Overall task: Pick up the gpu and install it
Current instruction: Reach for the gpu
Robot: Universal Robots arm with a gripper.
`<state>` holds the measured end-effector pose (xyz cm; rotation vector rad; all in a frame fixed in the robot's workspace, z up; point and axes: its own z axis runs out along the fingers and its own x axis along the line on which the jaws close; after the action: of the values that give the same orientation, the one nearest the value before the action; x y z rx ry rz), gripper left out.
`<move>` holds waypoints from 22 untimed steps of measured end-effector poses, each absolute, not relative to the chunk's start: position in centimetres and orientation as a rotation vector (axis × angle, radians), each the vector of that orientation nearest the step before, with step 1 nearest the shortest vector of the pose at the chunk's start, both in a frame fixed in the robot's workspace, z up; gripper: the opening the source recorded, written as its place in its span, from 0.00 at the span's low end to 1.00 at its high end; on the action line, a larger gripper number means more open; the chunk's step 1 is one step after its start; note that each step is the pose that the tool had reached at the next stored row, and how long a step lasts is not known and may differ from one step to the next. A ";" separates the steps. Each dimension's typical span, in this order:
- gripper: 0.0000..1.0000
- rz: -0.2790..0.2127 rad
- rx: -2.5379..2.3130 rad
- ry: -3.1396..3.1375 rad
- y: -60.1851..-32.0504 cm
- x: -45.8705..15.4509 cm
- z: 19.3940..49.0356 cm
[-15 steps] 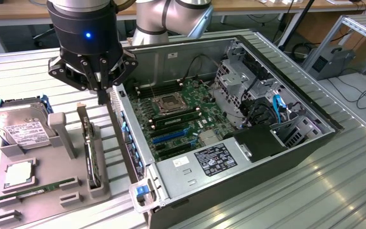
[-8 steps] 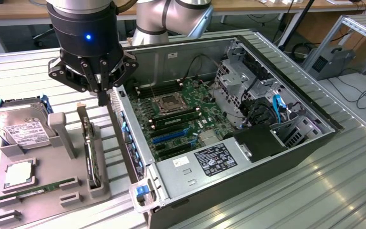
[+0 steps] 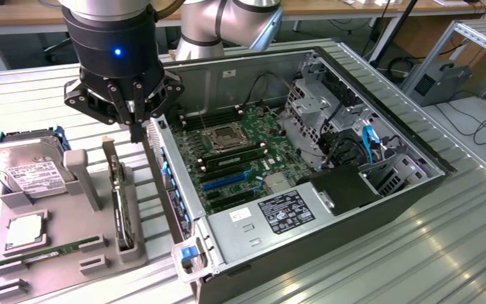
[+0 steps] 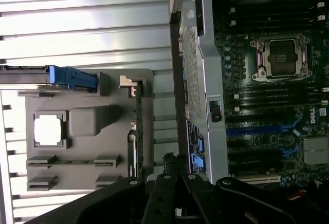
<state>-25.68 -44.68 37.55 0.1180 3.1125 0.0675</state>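
Note:
The gpu is a thin dark card standing on edge in a slot of the grey holder tray, to the exterior view's left of the open computer case. My gripper hangs above the card's far end, close to the case's rear wall, its fingers shut and holding nothing. In the wrist view the gpu shows edge-on above and left of the gripper, on the tray. The motherboard lies open inside the case, with a blue slot.
On the tray also sit a silver hard drive in a blue-tabbed caddy, a processor chip and a green RAM stick. Drive cages and cables fill the case's far side. The bench is ribbed metal.

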 end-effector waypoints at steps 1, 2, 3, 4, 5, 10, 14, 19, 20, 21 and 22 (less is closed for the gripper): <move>0.11 0.067 0.118 3.113 -44.7 -25.7 37.5; 0.11 0.068 0.118 3.112 -44.8 -25.7 37.5; 0.11 0.067 0.118 3.113 -44.8 -25.7 37.5; 0.11 0.067 0.118 3.112 -44.9 -25.7 37.5; 0.11 0.067 0.118 3.112 -44.9 -25.7 37.5; 0.11 0.067 0.118 3.113 -45.1 -25.8 37.5; 0.11 0.067 0.118 3.113 -45.4 -25.8 37.5; 0.11 0.067 0.118 3.112 -45.7 -25.8 37.4; 0.11 0.067 0.118 3.112 -45.7 -25.9 37.4; 0.11 0.067 0.118 3.113 -45.8 -25.9 37.4; 0.11 0.068 0.118 3.112 -45.8 -25.9 37.4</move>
<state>-25.88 -45.85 37.39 0.1180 3.1125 0.0675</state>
